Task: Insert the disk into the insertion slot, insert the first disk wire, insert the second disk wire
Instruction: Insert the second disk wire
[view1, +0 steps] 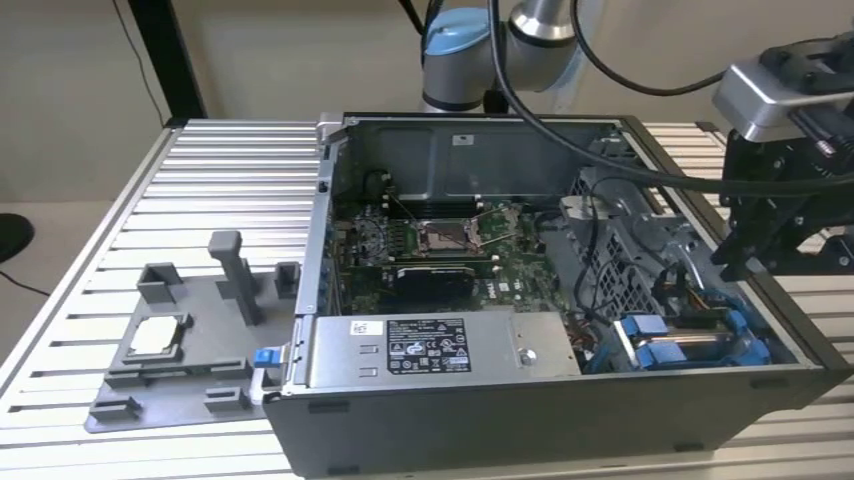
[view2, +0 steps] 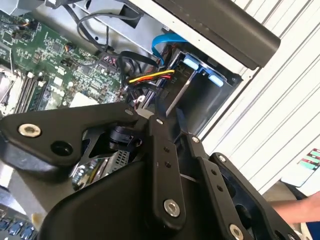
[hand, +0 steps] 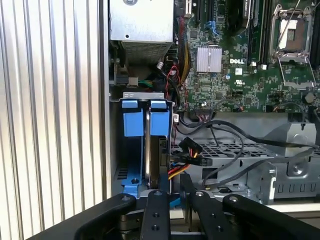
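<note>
The disk (hand: 156, 161) stands on edge inside the insertion slot (view1: 694, 350), its bright blue carrier (hand: 145, 120) showing at the case's corner in the exterior view's right. A black connector (hand: 189, 151) with yellow, red and orange wires sits against the disk's edge. These wires (view2: 152, 76) and a blue flat cable (view2: 159, 44) run beside the carrier's blue tabs (view2: 192, 63). My gripper (hand: 175, 192) hovers just off the disk's end, partly open, with nothing seen between its fingers. It hangs over the case's corner (view1: 754, 262).
The open computer case (view1: 534, 420) lies on a ridged aluminium table (view1: 200, 180). Inside are the motherboard with its square processor socket (view1: 441, 236) and the grey power-supply box (view1: 427, 345). A grey fixture plate (view1: 187, 340) lies in the exterior view's left. Black cables (hand: 225, 142) cross the perforated cage.
</note>
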